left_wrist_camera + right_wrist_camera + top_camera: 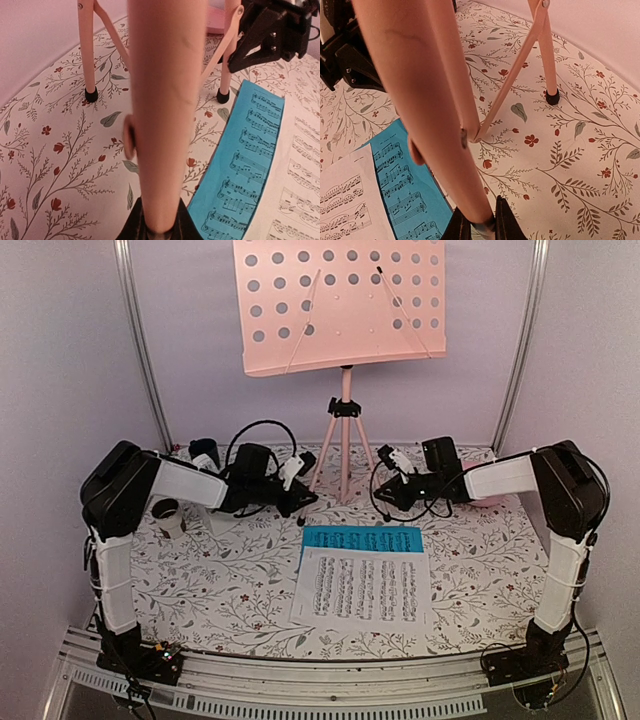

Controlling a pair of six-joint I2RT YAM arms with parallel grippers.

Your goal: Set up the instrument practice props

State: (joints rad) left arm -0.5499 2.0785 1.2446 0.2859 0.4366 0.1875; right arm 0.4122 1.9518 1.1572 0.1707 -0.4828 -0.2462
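The pink music stand [340, 305] stands upright on its tripod at the back centre, its perforated desk bare. My left gripper [300, 498] is shut on one tripod leg [165, 100], which runs up from between its jaws [160, 227]. My right gripper [385, 492] is shut on another tripod leg [420, 100] low between its jaws [482, 225]. The blue sheet [360, 538] lies flat in front of the tripod, half covered by the white sheet [362, 588]. A small white object [168, 518] stands by the left arm; I cannot tell whether it is the metronome.
A dark blue cup [203, 452] sits at the back left behind the left arm. A pink plate [482, 500] lies under the right forearm. Cables loop over both wrists. Metal frame posts [140, 340] stand at the back corners.
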